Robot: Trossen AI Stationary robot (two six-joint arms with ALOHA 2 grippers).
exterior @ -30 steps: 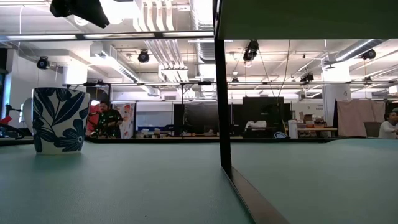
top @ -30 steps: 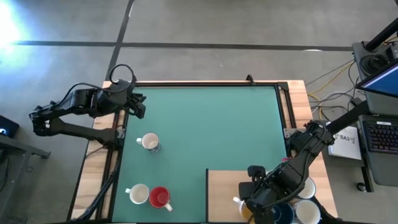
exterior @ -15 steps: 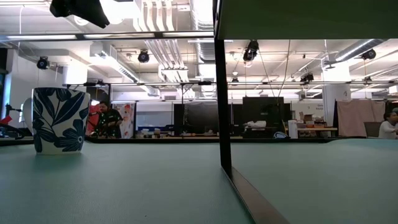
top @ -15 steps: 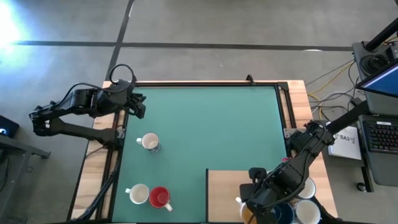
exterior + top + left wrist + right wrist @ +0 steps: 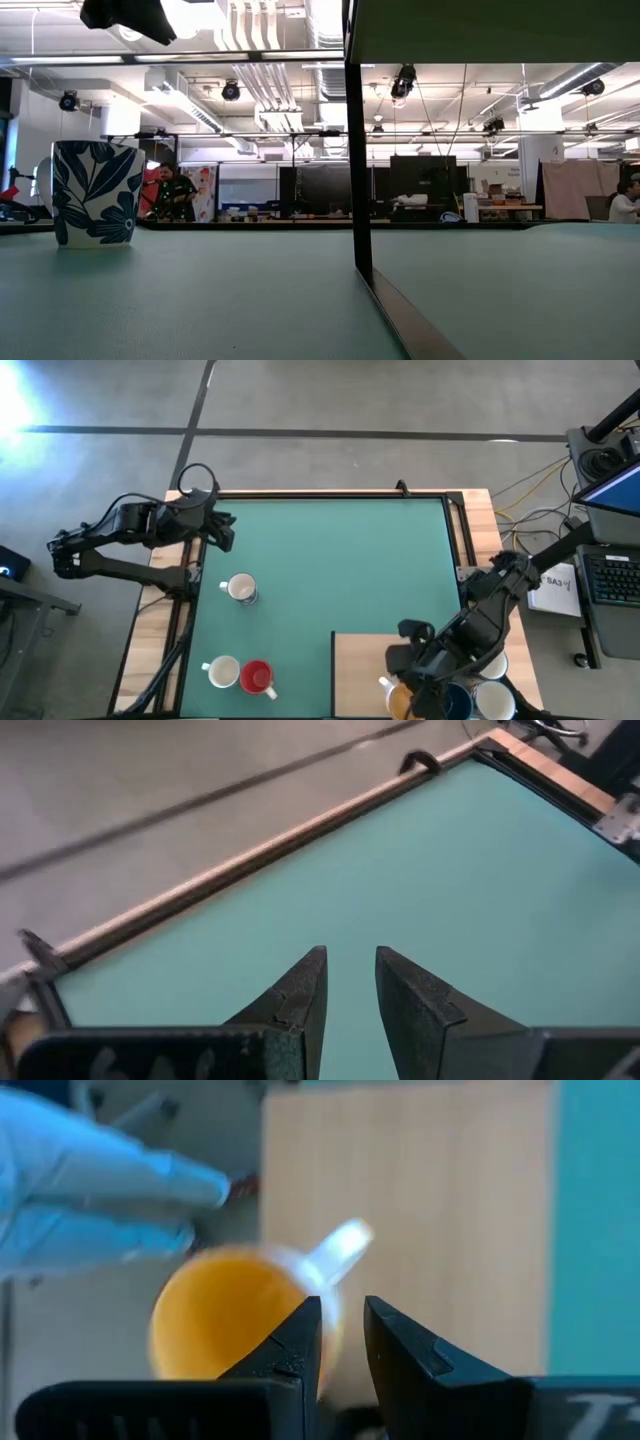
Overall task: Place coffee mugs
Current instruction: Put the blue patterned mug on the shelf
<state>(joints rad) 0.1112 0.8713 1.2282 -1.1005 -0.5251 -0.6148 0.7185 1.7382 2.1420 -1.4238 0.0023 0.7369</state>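
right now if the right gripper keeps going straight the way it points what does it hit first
Most likely the orange mug: the right gripper has the mug's rim just ahead of its slightly parted fingertips. A gloved hand lies farther off; depth is unclear.

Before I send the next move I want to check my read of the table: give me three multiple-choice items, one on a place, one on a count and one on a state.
1. Where does the red mug stand?
A. On the wooden board
B. On the green mat, beside a white mug
C. In a pincer

2. How many mugs stand on the green mat?
A. Three
B. One
C. Five

3. What is the state of the left pincer?
A. Clamped on a white mug
B. Clamped on the red mug
C. Empty, fingers apart

Key:
1 B: the high view shows it next to the white mug on the mat's left side.
2 A: that pair plus a second white mug farther up the mat.
3 C: its wrist view shows only bare mat between the fingers.
The right pincer is over the orange mug.
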